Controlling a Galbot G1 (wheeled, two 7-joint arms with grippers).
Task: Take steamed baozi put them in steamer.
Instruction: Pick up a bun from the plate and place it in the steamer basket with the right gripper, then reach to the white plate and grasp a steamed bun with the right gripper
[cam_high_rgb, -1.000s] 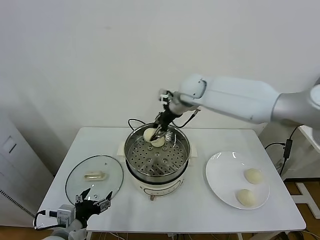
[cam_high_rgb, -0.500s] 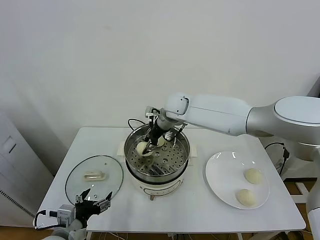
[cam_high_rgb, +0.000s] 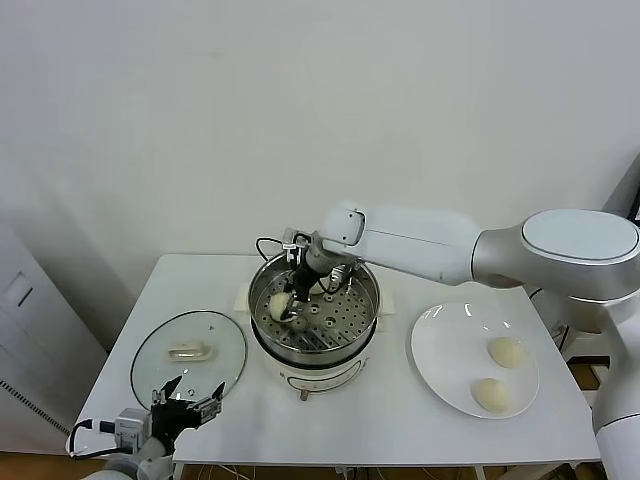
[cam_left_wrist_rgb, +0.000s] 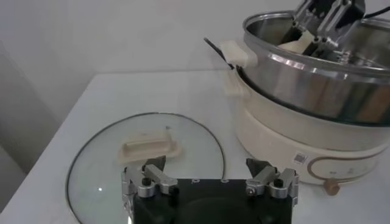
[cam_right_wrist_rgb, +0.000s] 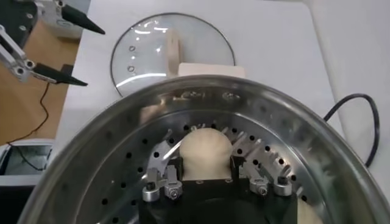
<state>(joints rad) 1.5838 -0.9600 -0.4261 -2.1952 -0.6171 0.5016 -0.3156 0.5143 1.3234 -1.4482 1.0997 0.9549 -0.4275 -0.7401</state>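
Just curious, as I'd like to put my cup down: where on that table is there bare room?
Bare table lies along the near edge between the glass lid and the plate, in front of the steamer. The steamer is crowded: the right hand is inside it.

A white table (cam_high_rgb: 400, 420) carries the steamer (cam_high_rgb: 314, 345), glass lid (cam_high_rgb: 189, 352) and plate (cam_high_rgb: 450, 365).

The head view looks down from above on the whole table (cam_high_rgb: 400, 420). The left wrist view looks low across it; the right wrist view looks closely into the steamer (cam_right_wrist_rgb: 79, 176). All share the steamer and lid (cam_left_wrist_rgb: 97, 164).
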